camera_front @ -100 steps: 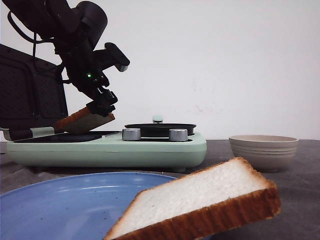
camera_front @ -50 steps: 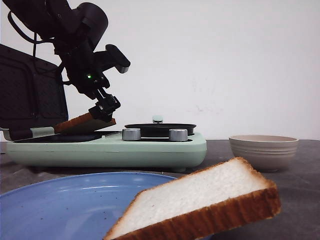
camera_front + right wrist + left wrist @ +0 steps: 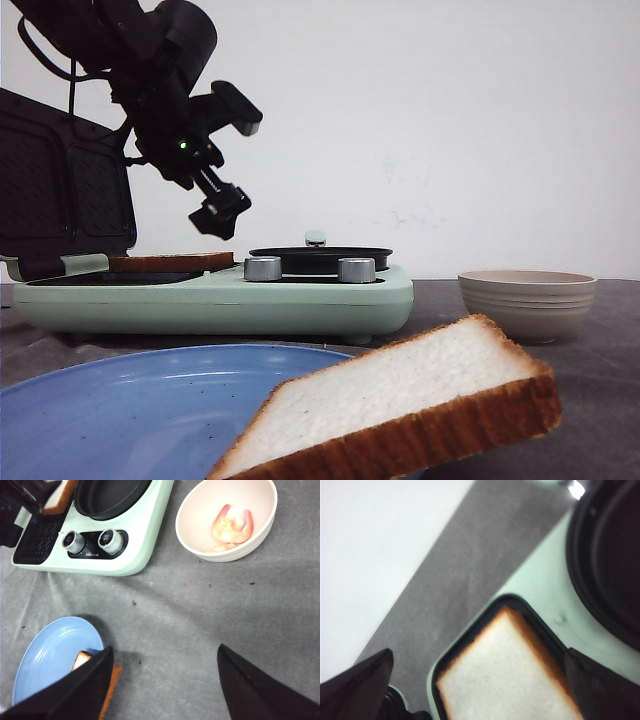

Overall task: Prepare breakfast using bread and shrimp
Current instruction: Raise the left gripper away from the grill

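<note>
Progress chk: slice 1 of bread lying flat in the left grill tray of the green breakfast maker, far left on the worktop. Left end effector just above it, released, fingers apart, nothing held. Slice 2 on the near blue plate, one corner hanging off the rim. Right end effector over the bare worktop right of the plate, spread wide, empty. Shrimp untouched in the beige bowl, right of the maker. Round pan bare. Est. early stage: shrimp + slice 2 left to do; grill lid up at far left.
</note>
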`<state>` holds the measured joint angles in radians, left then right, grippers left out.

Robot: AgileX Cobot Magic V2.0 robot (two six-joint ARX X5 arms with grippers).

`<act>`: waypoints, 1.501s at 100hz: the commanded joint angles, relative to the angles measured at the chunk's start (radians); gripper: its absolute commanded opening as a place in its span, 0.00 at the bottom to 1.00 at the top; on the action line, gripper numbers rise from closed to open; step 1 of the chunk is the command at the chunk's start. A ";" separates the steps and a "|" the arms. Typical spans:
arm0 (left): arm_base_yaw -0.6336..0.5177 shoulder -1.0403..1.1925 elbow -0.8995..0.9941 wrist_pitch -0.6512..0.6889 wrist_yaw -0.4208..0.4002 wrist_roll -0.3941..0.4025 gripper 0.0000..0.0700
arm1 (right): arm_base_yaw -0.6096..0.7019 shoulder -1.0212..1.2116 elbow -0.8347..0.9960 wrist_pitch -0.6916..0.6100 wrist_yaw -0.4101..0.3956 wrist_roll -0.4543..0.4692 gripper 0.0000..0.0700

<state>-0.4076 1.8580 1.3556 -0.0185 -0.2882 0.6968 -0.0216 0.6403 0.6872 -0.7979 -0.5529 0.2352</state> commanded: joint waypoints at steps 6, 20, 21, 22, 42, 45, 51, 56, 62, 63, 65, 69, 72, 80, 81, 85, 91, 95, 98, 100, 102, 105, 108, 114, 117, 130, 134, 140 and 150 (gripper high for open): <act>-0.006 0.018 0.094 -0.059 0.014 -0.113 0.97 | 0.000 0.005 0.008 0.004 0.000 -0.010 0.58; -0.003 0.018 0.223 -0.204 0.063 -0.280 0.97 | 0.000 0.005 0.008 0.004 0.000 -0.008 0.58; -0.003 0.018 0.227 -0.210 0.063 -0.285 0.97 | 0.000 0.005 0.008 0.004 0.000 -0.008 0.58; -0.003 0.018 0.241 -0.224 0.066 -0.301 0.97 | 0.000 0.005 0.008 0.004 0.000 -0.008 0.58; -0.001 0.015 0.405 -0.401 0.092 -0.439 0.97 | 0.000 0.005 0.008 0.004 0.000 -0.008 0.58; 0.000 0.011 0.423 -0.424 0.112 -0.455 0.97 | 0.000 0.005 0.008 0.004 0.000 -0.008 0.58; 0.009 -0.002 0.436 -0.441 0.167 -0.477 0.97 | 0.000 0.005 0.008 0.004 0.000 -0.008 0.58; 0.017 -0.020 0.436 -0.446 0.212 -0.514 0.96 | 0.000 0.005 0.008 0.004 0.000 -0.008 0.58; 0.029 -0.041 0.436 -0.452 0.261 -0.566 0.96 | 0.000 0.005 0.008 0.004 0.000 -0.008 0.58; 0.031 -0.044 0.436 -0.454 0.270 -0.573 0.96 | 0.000 0.005 0.008 0.004 0.000 -0.008 0.58; 0.036 -0.053 0.436 -0.457 0.293 -0.587 0.96 | 0.000 0.005 0.008 0.004 0.000 -0.008 0.58; 0.044 -0.064 0.436 -0.463 0.320 -0.602 0.96 | 0.000 0.005 0.008 0.003 0.000 -0.008 0.58; 0.051 -0.074 0.436 -0.472 0.337 -0.611 0.96 | 0.000 0.005 0.008 0.003 0.000 -0.008 0.58; 0.064 -0.099 0.435 -0.494 0.362 -0.612 0.96 | 0.000 0.005 0.008 0.003 0.000 -0.008 0.58; 0.065 -0.102 0.435 -0.497 0.364 -0.612 0.96 | 0.000 0.005 0.008 0.003 0.000 -0.008 0.58; 0.070 -0.113 0.434 -0.511 0.368 -0.612 0.96 | 0.000 0.005 0.008 0.003 0.000 -0.008 0.58; 0.077 -0.129 0.433 -0.532 0.378 -0.613 0.96 | 0.000 0.005 0.008 0.003 0.000 -0.008 0.58; 0.082 -0.139 0.432 -0.546 0.396 -0.613 0.96 | 0.000 0.005 0.008 0.003 0.000 -0.008 0.58; 0.085 -0.145 0.431 -0.555 0.414 -0.614 0.96 | 0.000 0.005 0.008 0.002 0.000 -0.007 0.58; 0.088 -0.150 0.430 -0.564 0.425 -0.616 0.96 | 0.000 0.005 0.008 0.001 0.000 -0.007 0.58; 0.090 -0.155 0.429 -0.570 0.435 -0.619 0.96 | 0.000 0.005 0.008 0.000 0.000 -0.007 0.58; 0.093 -0.160 0.428 -0.577 0.449 -0.624 0.96 | 0.000 0.005 0.008 -0.002 0.001 -0.007 0.58; 0.095 -0.169 0.423 -0.583 0.463 -0.629 0.96 | 0.000 0.005 0.008 -0.002 0.001 -0.007 0.58; 0.098 -0.185 0.411 -0.587 0.489 -0.632 0.95 | 0.000 0.005 0.008 -0.002 0.001 -0.006 0.58; 0.099 -0.193 0.404 -0.588 0.500 -0.634 0.94 | 0.000 0.005 0.008 -0.003 0.001 -0.006 0.58; 0.100 -0.251 0.334 -0.565 0.510 -0.642 0.90 | 0.000 0.002 0.008 -0.006 0.001 -0.006 0.58; 0.100 -0.275 0.294 -0.537 0.510 -0.655 0.90 | 0.000 -0.003 0.008 -0.011 0.002 -0.006 0.58; 0.100 -0.322 0.217 -0.482 0.514 -0.674 0.90 | 0.000 -0.009 0.008 -0.016 0.003 -0.006 0.58; 0.100 -0.425 0.053 -0.378 0.517 -0.713 0.90 | 0.000 -0.022 0.008 -0.025 0.003 -0.006 0.58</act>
<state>-0.3050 1.4742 1.4853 -0.4488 0.2222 0.0265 -0.0216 0.6220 0.6872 -0.8230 -0.5495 0.2356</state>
